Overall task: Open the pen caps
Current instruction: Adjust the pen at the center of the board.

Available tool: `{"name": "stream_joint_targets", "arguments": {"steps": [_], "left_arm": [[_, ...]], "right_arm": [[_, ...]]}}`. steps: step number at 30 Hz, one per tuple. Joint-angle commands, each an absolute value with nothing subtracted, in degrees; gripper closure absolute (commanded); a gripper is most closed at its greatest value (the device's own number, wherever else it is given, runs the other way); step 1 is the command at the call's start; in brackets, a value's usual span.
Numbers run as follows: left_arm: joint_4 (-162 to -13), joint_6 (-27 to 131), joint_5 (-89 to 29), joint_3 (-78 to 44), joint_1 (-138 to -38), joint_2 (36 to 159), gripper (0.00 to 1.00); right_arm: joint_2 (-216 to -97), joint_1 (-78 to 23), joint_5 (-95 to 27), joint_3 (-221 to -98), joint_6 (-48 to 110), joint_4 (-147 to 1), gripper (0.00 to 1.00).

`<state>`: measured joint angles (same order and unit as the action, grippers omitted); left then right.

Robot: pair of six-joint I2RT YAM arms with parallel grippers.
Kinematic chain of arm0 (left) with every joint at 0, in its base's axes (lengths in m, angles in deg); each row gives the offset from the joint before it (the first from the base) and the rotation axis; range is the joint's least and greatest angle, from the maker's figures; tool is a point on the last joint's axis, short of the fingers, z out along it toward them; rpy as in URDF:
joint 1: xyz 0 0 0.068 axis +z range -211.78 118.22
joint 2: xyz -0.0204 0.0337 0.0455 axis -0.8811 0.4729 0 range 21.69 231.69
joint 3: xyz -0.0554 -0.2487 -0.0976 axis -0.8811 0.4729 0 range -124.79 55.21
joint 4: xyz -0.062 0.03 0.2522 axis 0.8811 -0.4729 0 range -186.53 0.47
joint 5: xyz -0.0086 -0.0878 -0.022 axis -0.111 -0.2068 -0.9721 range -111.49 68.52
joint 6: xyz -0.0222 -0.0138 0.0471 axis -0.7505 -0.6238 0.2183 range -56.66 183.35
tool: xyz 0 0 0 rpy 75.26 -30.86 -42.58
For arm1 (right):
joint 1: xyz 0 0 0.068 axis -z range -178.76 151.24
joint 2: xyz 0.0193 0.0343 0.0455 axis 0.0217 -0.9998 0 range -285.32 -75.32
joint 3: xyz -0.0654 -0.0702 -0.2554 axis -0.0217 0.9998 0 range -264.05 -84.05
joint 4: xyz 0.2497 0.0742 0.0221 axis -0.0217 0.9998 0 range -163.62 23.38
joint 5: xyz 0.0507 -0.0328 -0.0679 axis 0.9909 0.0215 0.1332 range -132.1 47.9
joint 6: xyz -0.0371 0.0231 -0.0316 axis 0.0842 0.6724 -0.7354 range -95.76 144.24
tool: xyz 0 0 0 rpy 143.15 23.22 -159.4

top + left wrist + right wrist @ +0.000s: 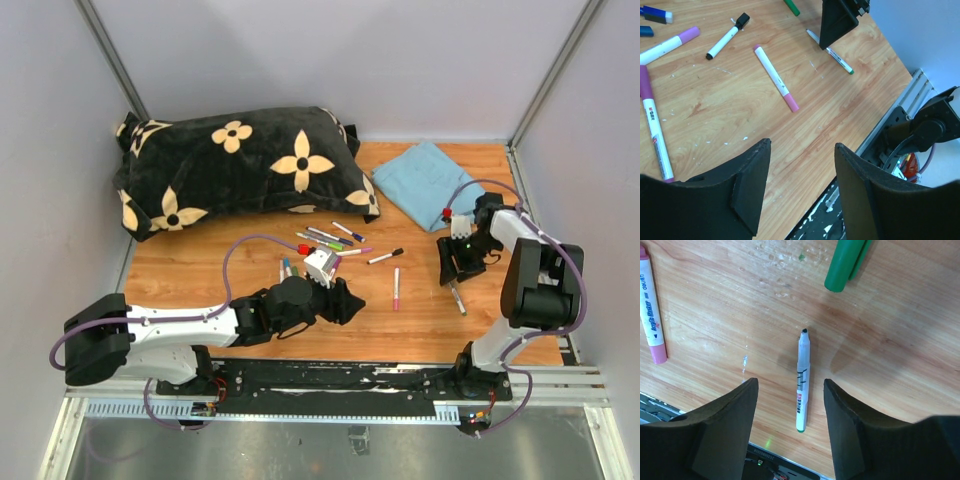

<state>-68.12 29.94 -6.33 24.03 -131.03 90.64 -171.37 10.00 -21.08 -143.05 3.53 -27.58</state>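
Left pincer (802,145) and right pincer (790,382) both gape empty above my scuffed wooden table (420,330); a green cap (845,267) lies ahead of the right, capped pens (772,75) ahead of the left, grey walls (400,60) around.

The left arm (180,325) stretches low along the near edge toward the table's middle, the left gripper (802,150) spread wide. The right gripper (790,385) points down near the right edge, jaws apart.

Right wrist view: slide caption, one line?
Open right gripper hovers over an uncapped white-barrelled marker pen on the wooden table.
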Motion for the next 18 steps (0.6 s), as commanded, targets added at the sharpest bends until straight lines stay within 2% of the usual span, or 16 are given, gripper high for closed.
{"name": "stream_joint_targets", "arguments": {"steps": [1, 12, 18], "left_arm": [[-66.0, 30.8, -6.1, 22.5, -131.6, 90.9, 0.41], [-65.2, 31.3, -5.9, 23.2, -131.6, 90.9, 0.41], [-58.0, 32.1, -7.9, 26.9, -131.6, 90.5, 0.32]], "right_arm": [[-169.5, 10.6, -19.9, -144.5, 1.3, -25.5, 0.43], [-166.0, 10.6, -18.8, -145.4, -0.9, -24.5, 0.42], [-155.1, 10.6, -8.2, -145.4, -3.9, -23.0, 0.42]]}}
